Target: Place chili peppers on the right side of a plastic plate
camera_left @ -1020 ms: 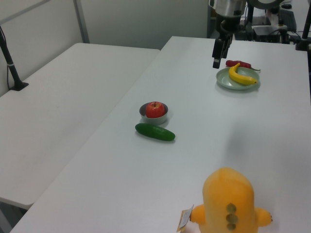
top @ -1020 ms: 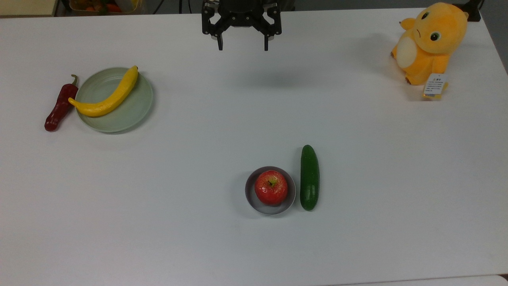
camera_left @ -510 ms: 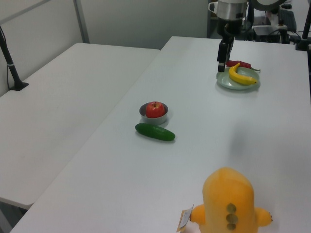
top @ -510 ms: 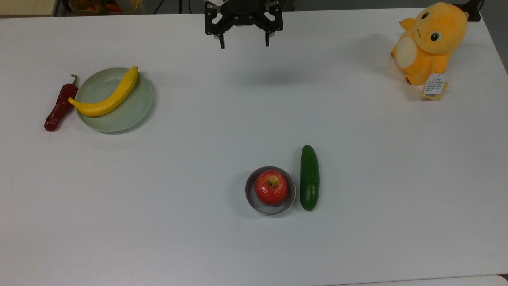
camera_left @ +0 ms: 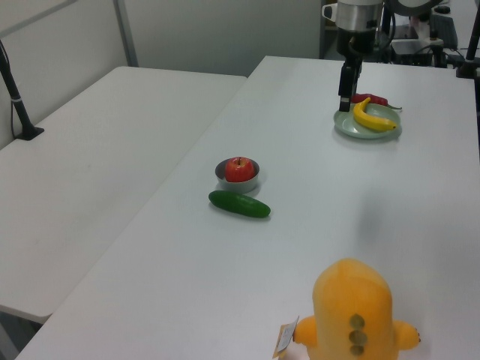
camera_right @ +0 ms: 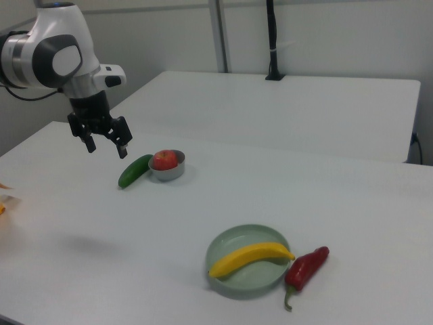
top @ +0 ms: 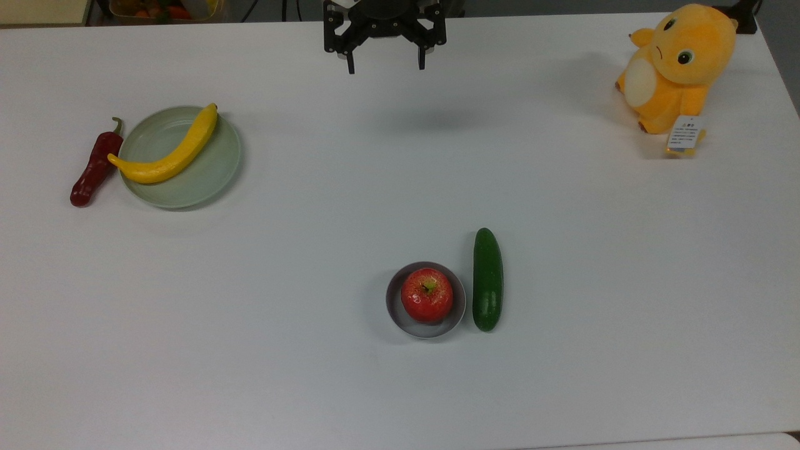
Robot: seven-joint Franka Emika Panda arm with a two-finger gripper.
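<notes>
The chili pepper (top: 95, 165) is dark red and glossy with a curved green stem. It lies on the table against the top view's left rim of the pale green plastic plate (top: 206, 170). In the right view the chili pepper (camera_right: 306, 267) lies at the right of the plate (camera_right: 238, 241). In the left view the chili pepper (camera_left: 369, 98) lies just behind the plate (camera_left: 358, 132). A yellow banana (top: 169, 153) rests across the plate. My gripper (top: 386, 67) hangs open and empty above the far table edge, well apart from both, as the right view's gripper (camera_right: 106, 149) confirms.
A red apple (top: 427, 295) sits in a small grey bowl (top: 396, 314), with a dark green cucumber (top: 487, 279) beside it. An orange plush toy (top: 678, 65) stands at the top view's upper right corner. A second white table (camera_right: 284, 108) adjoins this one.
My open gripper has drawn back toward the top view's upper edge. In the left view it has shifted right, toward the plate. Nothing on the table has moved.
</notes>
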